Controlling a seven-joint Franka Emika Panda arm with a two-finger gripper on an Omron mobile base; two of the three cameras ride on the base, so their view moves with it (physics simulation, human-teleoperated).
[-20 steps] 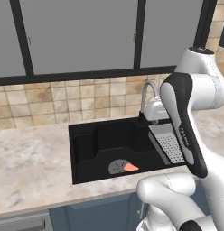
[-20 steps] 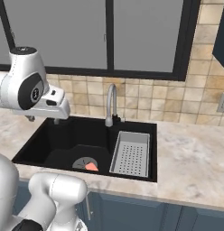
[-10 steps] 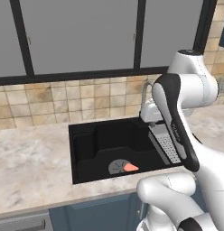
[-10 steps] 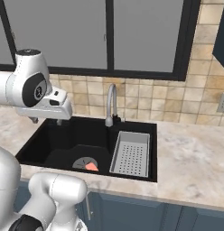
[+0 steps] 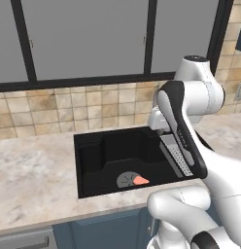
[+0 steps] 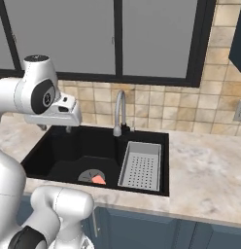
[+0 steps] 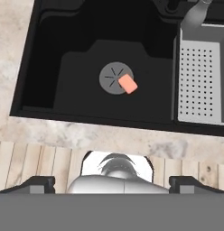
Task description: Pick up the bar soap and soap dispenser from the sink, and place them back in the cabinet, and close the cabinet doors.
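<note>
We have the gripper point(image 7: 112, 182) high above the sink point(image 7: 50, 67), looking straight down into it. Fingers point(image 7: 39, 182) spread as wide as they go, nothing between them.

Bar soap point(image 7: 128, 83) lies flat on the basin floor, overlapping the edge of the round grey drain point(image 7: 114, 77) on the side toward the perforated tray point(image 7: 202, 81). From the base cameras we see the same: bar soap point(image 5: 140, 180) at the drain, toward the front of the basin, well apart from the walls. Faucet point(image 6: 118, 113) stands behind the basin, clear of a straight drop.

We can't make out the soap dispenser anywhere in the basin from these angles, so we judge the bar goes first.

Handling guess: small, light, rigid, low profile. Rounded edges and a smooth face, so likely to squirt out if we pinch near a corner. It sits rotated relative to the basin walls, so we'd align the fingers across its short sides, centred on the bar, and come down almost to the floor before closing. Little height to grab; tips may scrape the drain disc.

Risk: it skids along the floor on a shallow grip.
</note>
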